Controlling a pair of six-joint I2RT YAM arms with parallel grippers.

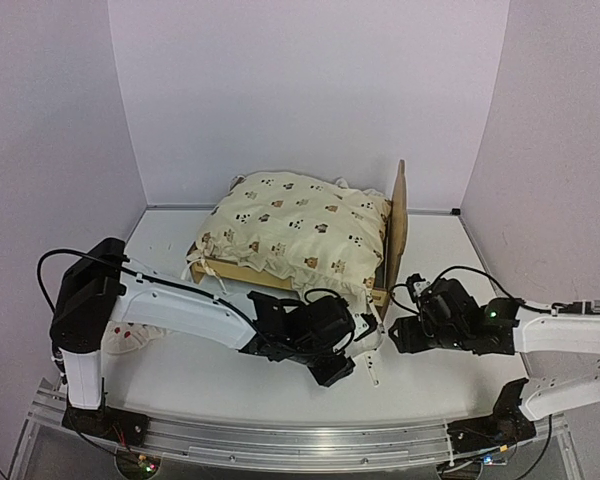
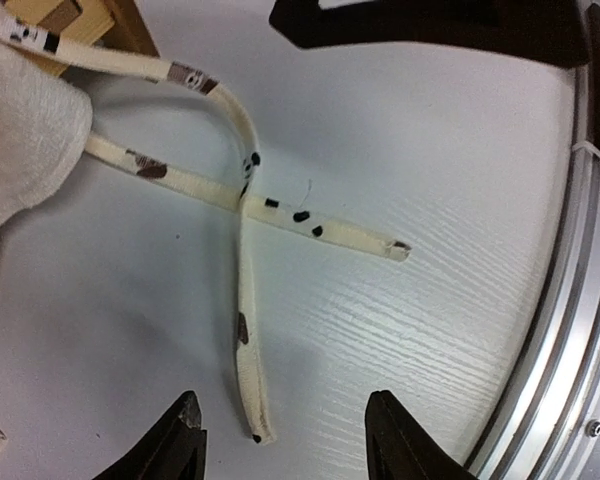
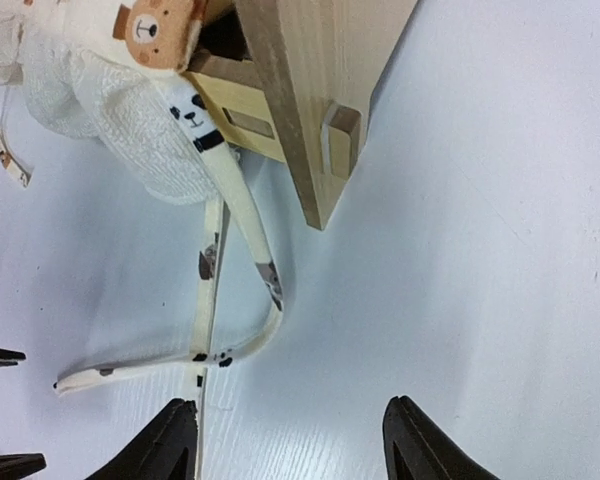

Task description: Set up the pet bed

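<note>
**Jaws apart on both sides**

My left gripper [image 2: 285, 410] stands spread and grips nothing. The end of a cream animal-print fabric tie [image 2: 242, 300] lies on the white table [image 2: 430, 150] between its fingertips. My right gripper [image 3: 288, 408] is likewise spread and empty. The pale plywood pet bed [image 3: 310, 100], covered by a cream ruffled quilt [image 1: 295, 225], stands just ahead of both.

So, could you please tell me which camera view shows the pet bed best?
The top external view: the whole pet bed sits in frame there, with the quilt draped over it. The left wrist view catches only a wooden corner of it at the top edge. The right wrist view shows one lower corner close up.
</note>
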